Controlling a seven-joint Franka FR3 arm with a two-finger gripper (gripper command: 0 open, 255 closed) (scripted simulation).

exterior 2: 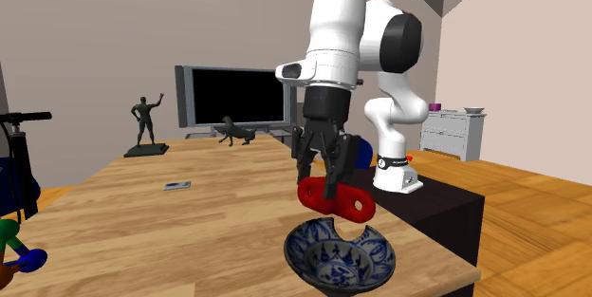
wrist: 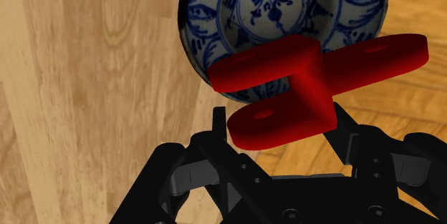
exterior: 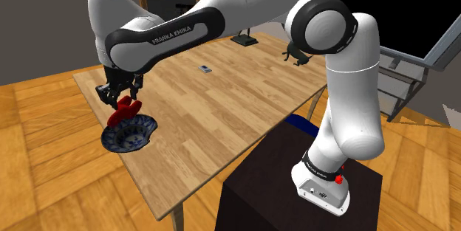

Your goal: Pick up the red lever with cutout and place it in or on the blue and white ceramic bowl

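Observation:
The red lever (exterior 2: 338,200) hangs just above the blue and white patterned bowl (exterior 2: 340,255), with my black gripper (exterior 2: 323,183) shut on it. In the shoulder view the gripper (exterior: 122,98) holds the lever (exterior: 127,109) over the bowl (exterior: 130,133) by the middle of the table's left edge. From the wrist, the lever (wrist: 308,86) spans between the fingers, with a hole in its lower arm, and the bowl (wrist: 283,8) lies straight beneath it. The lever is not touching the bowl.
The bowl stands close to the edge of the wooden table (exterior: 222,111). A small flat card (exterior: 205,69) lies mid-table. A dark statuette (exterior 2: 145,126), a dark animal figure (exterior 2: 235,132) and a black screen (exterior 2: 234,98) stand at the far end. My dark stand (exterior: 295,185) adjoins the table.

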